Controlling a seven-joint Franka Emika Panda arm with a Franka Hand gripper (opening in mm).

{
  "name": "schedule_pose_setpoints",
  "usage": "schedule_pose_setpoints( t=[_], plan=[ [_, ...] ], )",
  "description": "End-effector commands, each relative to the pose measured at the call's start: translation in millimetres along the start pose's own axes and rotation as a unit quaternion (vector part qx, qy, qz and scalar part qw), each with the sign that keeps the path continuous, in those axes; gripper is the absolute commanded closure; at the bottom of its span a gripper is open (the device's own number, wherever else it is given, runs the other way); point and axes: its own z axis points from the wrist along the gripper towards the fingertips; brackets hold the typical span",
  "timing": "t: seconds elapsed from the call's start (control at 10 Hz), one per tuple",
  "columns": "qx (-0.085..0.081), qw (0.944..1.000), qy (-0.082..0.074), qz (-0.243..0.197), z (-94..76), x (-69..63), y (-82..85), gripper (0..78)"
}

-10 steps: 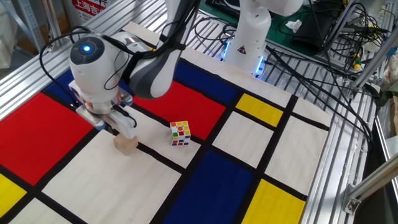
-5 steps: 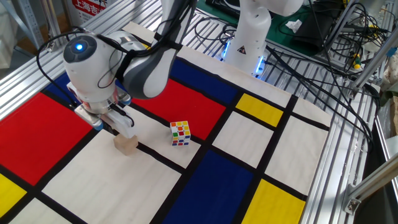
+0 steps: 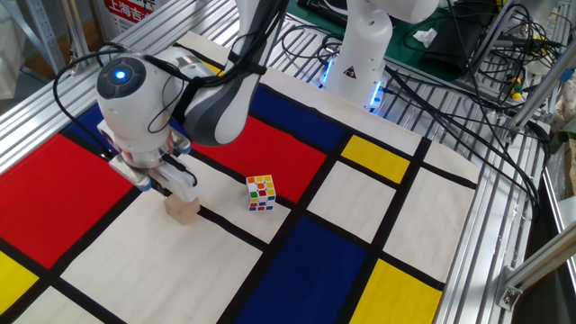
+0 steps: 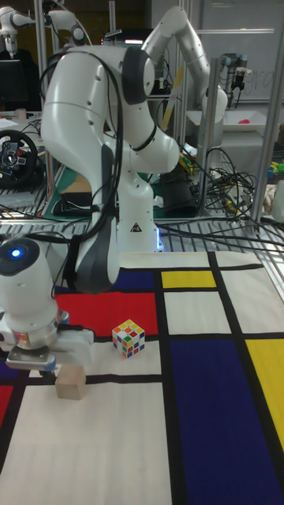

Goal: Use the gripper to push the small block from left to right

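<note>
Tan small block point(image 3: 184, 209) beside black line, gripper point(image 3: 165, 183) above-left, jaws' state unclear, puzzle cube point(image 3: 261, 193) right.

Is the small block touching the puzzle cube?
Apart. Both views show it: the small block sits left of the puzzle cube with a strip of bare mat between them, the tall fixed view most plainly.
</note>
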Motion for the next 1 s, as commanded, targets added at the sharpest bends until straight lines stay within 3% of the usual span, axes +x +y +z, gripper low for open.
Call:
schedule_pose_setpoints(
  t=[0.1,0.5,0.6,1.0],
  plan=[
    [-0.004,0.9999,-0.015,-0.007,21.0,-15.7,9.4,77.6],
    [-0.004,0.9998,-0.016,-0.005,11.4,-7.2,14.5,77.6],
    [-0.003,0.9999,-0.010,-0.003,4.7,-1.7,18.0,77.6],
    [-0.004,0.9999,-0.015,-0.003,13.6,-3.7,25.5,77.6]
  ],
)
